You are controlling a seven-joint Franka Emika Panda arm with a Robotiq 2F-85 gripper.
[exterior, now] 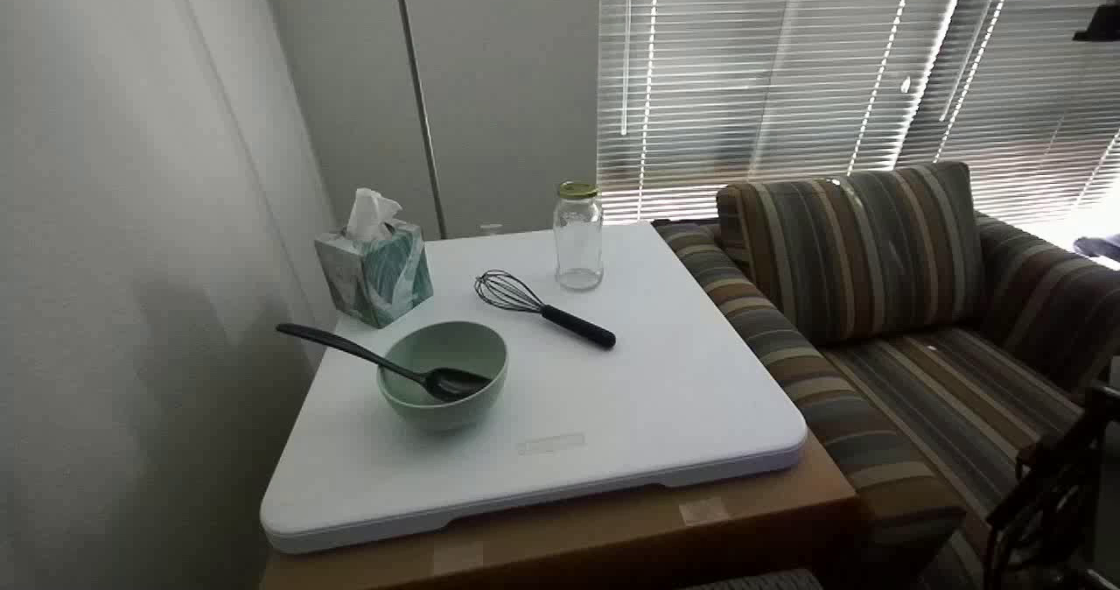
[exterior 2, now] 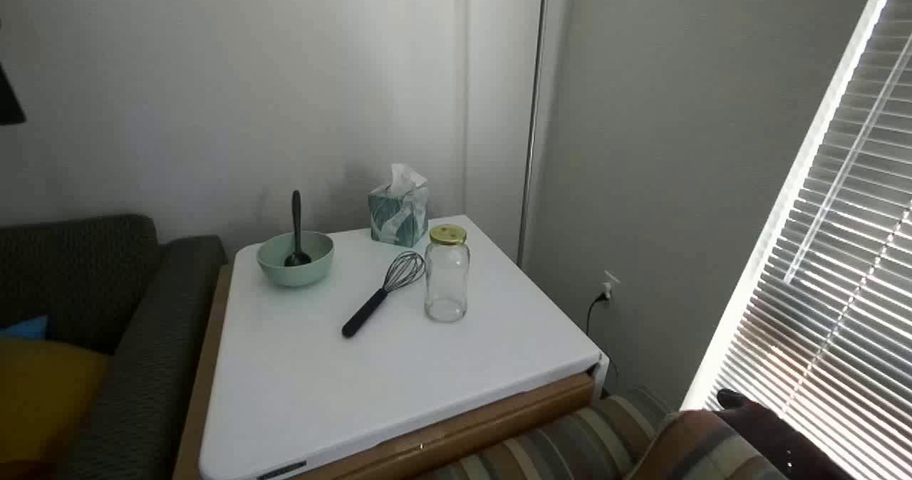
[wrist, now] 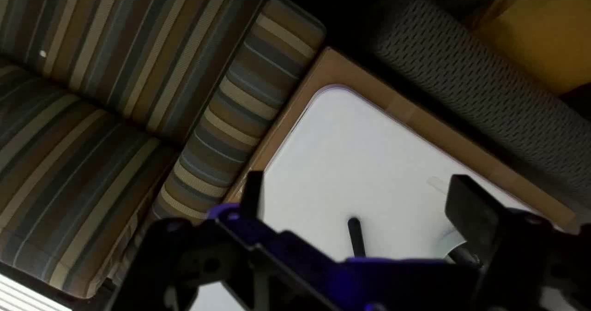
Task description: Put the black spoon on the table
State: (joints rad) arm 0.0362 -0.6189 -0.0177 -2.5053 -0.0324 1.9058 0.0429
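The black spoon (exterior: 337,341) rests in a pale green bowl (exterior: 442,413). Its bowl end is inside and its handle leans out over the rim; it also shows in an exterior view (exterior 2: 296,213). The bowl stands on the white table (exterior: 665,415), which also shows in an exterior view (exterior 2: 306,402). In the wrist view my gripper (wrist: 356,182) is open and empty, high above the table (wrist: 369,140). Part of the spoon (wrist: 463,255) and the bowl's edge (wrist: 448,242) show by the right finger; the rest is hidden by the gripper.
A whisk (exterior: 577,326) lies mid-table; its handle (wrist: 356,235) shows between my fingers. A glass jar (exterior: 578,244) with a gold lid and a tissue box (exterior: 376,270) stand toward the back. A striped sofa (exterior: 787,336) adjoins the table, and a wall runs behind the tissue box.
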